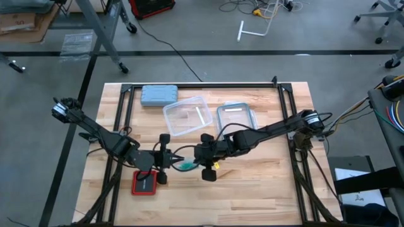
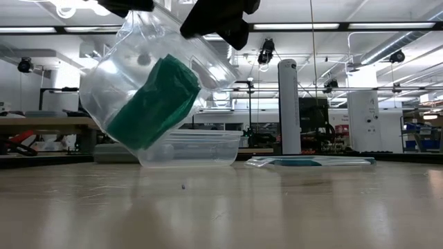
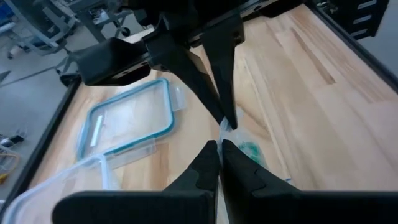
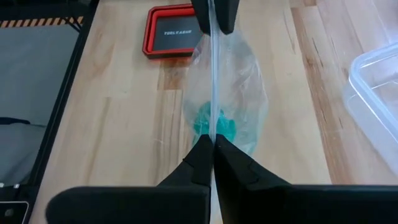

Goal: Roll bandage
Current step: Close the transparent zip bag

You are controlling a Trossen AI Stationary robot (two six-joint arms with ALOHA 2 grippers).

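The 2 dark grippers meet over the table's front middle, each pinched shut on the top edge of a clear plastic bag (image 4: 227, 93): left gripper (image 3: 219, 144), right gripper (image 4: 213, 142). The teal-green cloth bandage (image 2: 154, 102) hangs inside the bag, just below both fingertips, off the wood.

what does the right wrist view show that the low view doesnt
Only the right wrist view shows the red tray on the wooden table and both grippers, right gripper and left gripper, pinching the bag's top edge. Only the low view shows the room behind and the flat lid. Both show the clear plastic bag holding the teal bandage.
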